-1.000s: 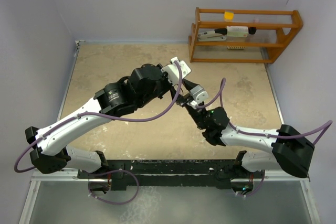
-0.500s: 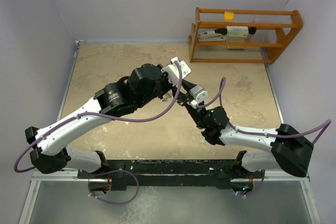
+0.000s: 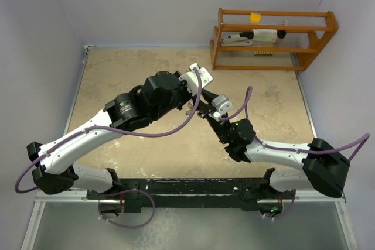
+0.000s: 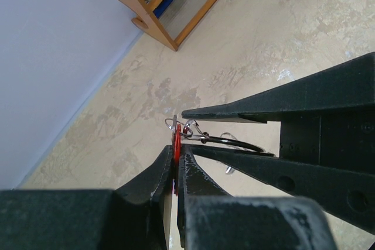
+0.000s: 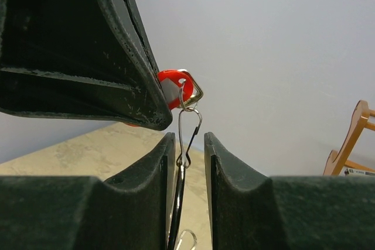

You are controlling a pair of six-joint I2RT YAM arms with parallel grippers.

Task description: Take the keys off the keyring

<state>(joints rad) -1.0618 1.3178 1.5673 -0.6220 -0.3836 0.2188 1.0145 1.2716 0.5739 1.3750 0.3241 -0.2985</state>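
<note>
white shells (image 3: 76, 144) and black joint housings (image 3: 164, 93) are being worn by both arms (image 3: 281, 150); purple cables (image 3: 153, 135) are being looped alongside; the jaws are being shown matte black.

Wooden rack (image 3: 293, 14) on mottled beige tabletop (image 3: 129, 68), lavender walls (image 3: 146, 4)

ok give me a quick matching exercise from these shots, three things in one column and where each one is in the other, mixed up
Things:
1. red key
2. keyring
3. wooden rack

Places:
a. at the far right corner of the table
b. between the parted fingers of the right gripper
c. clamped by its head in the shut left gripper

Pairs: 1-c, 2-b, 3-a
</note>
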